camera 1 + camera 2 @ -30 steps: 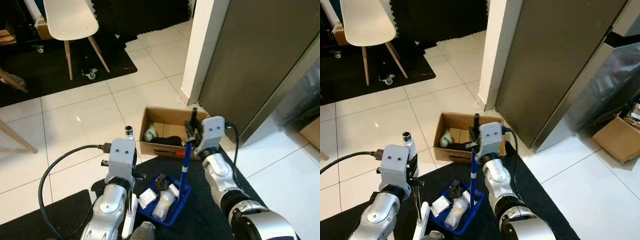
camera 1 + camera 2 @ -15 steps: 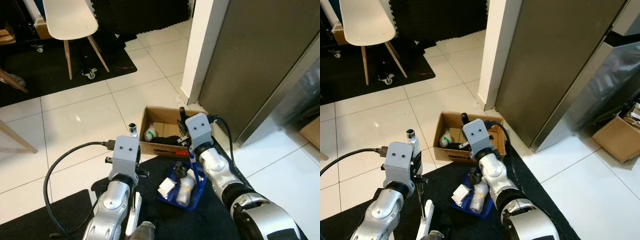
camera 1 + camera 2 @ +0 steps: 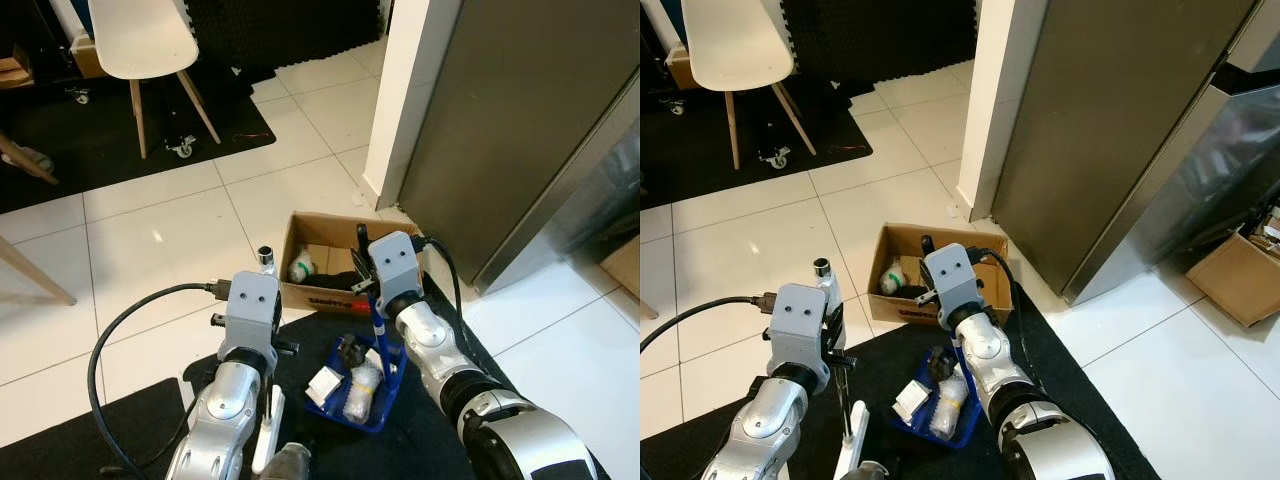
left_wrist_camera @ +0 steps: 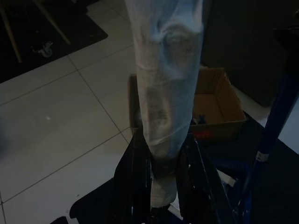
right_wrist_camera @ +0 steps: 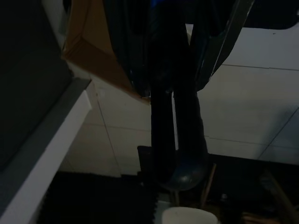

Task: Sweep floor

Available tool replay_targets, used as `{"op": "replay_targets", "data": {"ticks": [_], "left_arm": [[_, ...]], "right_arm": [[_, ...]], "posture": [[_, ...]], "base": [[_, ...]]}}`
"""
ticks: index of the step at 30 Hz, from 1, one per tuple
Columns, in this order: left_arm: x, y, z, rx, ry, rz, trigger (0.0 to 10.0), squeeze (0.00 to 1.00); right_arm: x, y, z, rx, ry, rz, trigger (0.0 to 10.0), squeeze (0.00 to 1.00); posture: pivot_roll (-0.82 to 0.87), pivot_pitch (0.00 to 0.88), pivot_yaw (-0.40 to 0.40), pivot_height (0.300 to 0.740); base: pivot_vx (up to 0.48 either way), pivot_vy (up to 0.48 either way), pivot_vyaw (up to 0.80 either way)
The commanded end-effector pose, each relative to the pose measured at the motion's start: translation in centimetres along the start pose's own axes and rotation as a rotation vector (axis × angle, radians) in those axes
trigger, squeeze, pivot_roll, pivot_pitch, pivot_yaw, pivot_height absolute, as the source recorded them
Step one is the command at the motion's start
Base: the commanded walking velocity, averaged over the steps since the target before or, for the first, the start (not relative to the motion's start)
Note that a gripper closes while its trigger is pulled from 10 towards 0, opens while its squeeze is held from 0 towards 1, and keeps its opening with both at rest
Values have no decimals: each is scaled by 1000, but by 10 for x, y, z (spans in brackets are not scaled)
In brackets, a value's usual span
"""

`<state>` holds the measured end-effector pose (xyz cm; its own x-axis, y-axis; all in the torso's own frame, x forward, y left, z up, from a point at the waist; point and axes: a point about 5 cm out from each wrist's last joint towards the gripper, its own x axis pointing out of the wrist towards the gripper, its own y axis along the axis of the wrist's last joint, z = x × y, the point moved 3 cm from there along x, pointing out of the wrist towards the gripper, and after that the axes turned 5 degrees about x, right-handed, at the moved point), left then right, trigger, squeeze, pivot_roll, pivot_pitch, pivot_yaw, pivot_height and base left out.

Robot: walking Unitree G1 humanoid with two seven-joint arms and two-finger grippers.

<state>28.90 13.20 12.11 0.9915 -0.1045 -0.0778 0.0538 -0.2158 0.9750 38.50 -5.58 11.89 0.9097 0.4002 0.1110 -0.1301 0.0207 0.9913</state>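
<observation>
The blue dustpan (image 3: 352, 393), loaded with crumpled white wrappers, is being held tilted over the black mat (image 3: 420, 440), just in front of the cardboard box (image 3: 325, 262). Its upright blue handle (image 3: 378, 325) is being clamped between the closed fingers of the right gripper (image 3: 370, 285), beside the box's front wall. A pale broom handle (image 4: 166, 93) is being gripped tightly by the left gripper (image 4: 161, 186), left of the box.
</observation>
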Motion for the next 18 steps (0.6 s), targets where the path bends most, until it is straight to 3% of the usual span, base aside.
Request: {"op": "replay_targets", "data": {"ticks": [1, 10, 12, 16, 18], "left_arm": [[-2, 0, 6, -16, -7, 5, 10000, 0], [-2, -1, 6, -18, -5, 2, 10000, 0], [-2, -1, 5, -17, -3, 0, 10000, 0], [-2, -1, 5, -17, -3, 0, 10000, 0], [-2, -1, 5, -17, -3, 0, 10000, 0]], "right_arm": [[-6, -12, 0, 50, -8, -48, 10000, 0], [-5, -14, 5, 79, -7, -69, 10000, 0], [-5, -13, 7, 91, -13, -72, 10000, 114], [-5, -13, 8, 92, -19, -72, 10000, 114], [-6, -17, 15, 87, -48, -99, 10000, 51]], "posture": [[247, 203, -63, 740], [250, 206, -63, 740], [251, 206, -62, 740], [251, 206, -62, 740], [252, 207, -61, 740]], "base": [[0, 0, 0], [0, 0, 0], [0, 0, 0], [0, 0, 0], [0, 0, 0]]}}
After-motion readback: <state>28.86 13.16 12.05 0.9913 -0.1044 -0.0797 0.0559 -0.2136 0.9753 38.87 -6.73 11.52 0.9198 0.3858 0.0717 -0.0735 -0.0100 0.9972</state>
